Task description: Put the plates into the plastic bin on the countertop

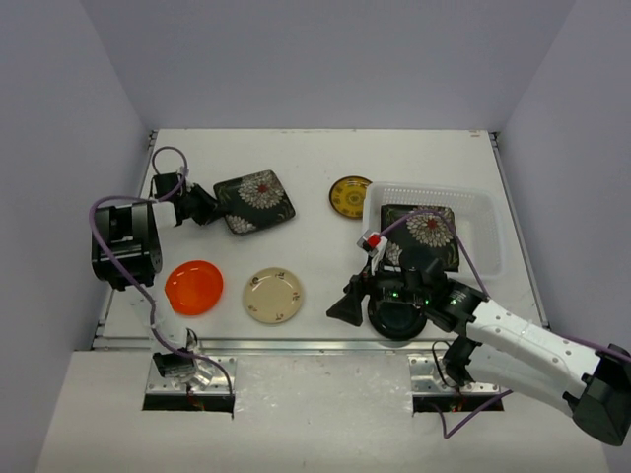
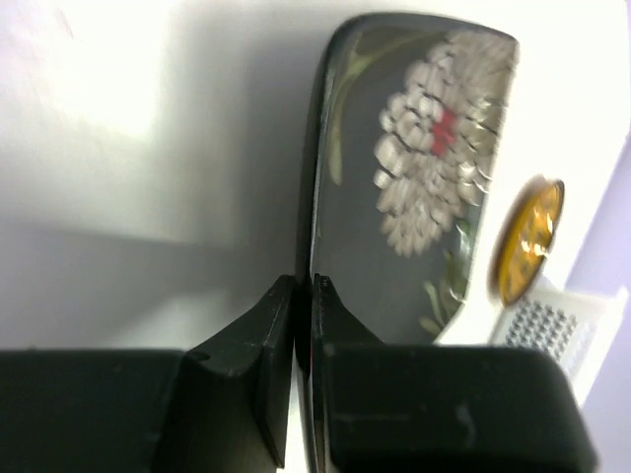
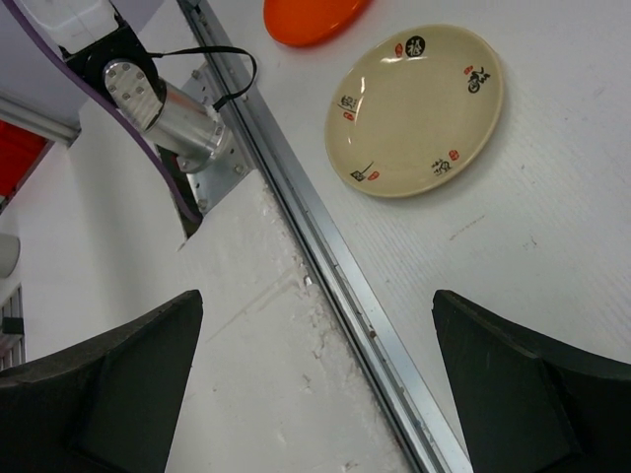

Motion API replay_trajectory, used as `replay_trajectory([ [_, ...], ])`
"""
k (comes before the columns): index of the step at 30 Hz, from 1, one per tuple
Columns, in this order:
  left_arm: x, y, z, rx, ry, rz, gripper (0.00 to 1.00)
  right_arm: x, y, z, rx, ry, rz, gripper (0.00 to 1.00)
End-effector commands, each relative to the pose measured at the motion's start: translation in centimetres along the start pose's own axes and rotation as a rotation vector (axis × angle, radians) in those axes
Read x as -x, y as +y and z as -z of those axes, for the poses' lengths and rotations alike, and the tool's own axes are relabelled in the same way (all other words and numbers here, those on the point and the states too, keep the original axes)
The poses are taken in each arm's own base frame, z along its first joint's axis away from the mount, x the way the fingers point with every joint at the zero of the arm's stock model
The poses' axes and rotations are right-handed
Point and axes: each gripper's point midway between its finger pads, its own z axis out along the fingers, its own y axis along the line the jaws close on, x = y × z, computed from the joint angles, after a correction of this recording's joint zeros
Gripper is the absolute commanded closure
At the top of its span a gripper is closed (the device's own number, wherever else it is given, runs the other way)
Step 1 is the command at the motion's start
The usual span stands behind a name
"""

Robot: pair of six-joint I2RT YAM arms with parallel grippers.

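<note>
holding floral plate (image 1: 424, 232): plastic bin (image 1: 485, 246) | left gripper (image 2: 304, 288) clamps second plate (image 2: 394, 197) | right gripper (image 3: 315, 310) spread, empty

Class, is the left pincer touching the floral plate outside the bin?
Touching: left wrist view shows the left pincer clamped on the floral plate.

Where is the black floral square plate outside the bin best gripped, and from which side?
On the upturned rim of its left edge, coming in low from the left with one finger over and one under. The black floral square plate is shallow, so only that lip offers a pinch; the left gripper is shut on that edge.
</note>
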Motion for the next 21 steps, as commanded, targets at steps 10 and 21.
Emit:
replay_trajectory([
  [10, -7.2, -12.4, 12.2, -0.426, -0.022, -0.106, 1.0, 8.0, -2.6, 1.6, -0.2, -0.036, -0.08, 0.01],
  [21, -16.2, -17.1, 18.6, -0.652, 0.159, -0.287, 1.0, 13.1, -8.9, 0.0, -0.21, 0.031, -0.144, 0.04],
])
